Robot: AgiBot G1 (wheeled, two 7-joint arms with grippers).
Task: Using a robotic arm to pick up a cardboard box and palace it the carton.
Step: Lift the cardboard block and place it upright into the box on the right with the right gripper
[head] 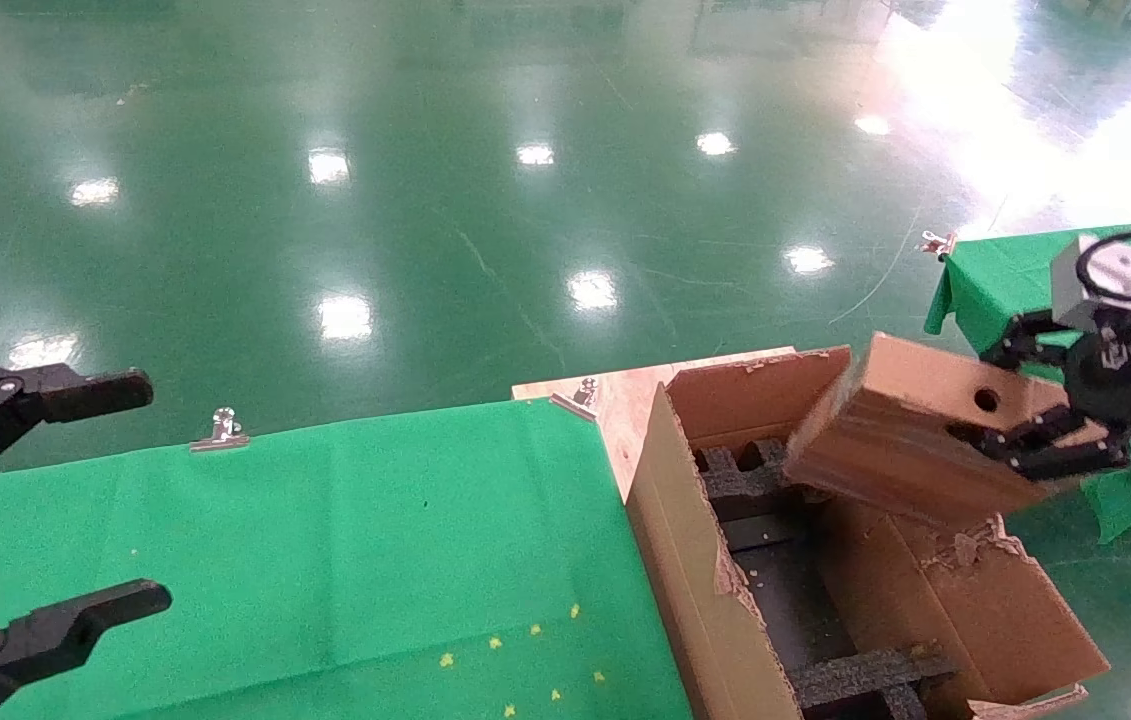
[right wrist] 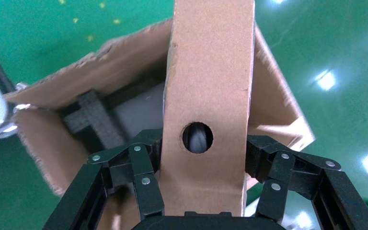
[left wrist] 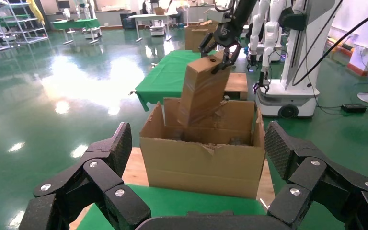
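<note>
Brown and tape-wrapped, one cardboard box (head: 910, 430) hangs tilted above the single carton (head: 725, 560); we see its long axis slanting down into the opening, its holed narrow face at the upper end. Our right gripper (head: 1040, 400) is clamped on it. Our left gripper (head: 75, 500) idles over the green cloth (head: 325, 540), fingers apart.

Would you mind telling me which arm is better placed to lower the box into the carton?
Right: its gripper grips the cardboard box tilted above the carton. The left gripper hangs open over the green table.
</note>
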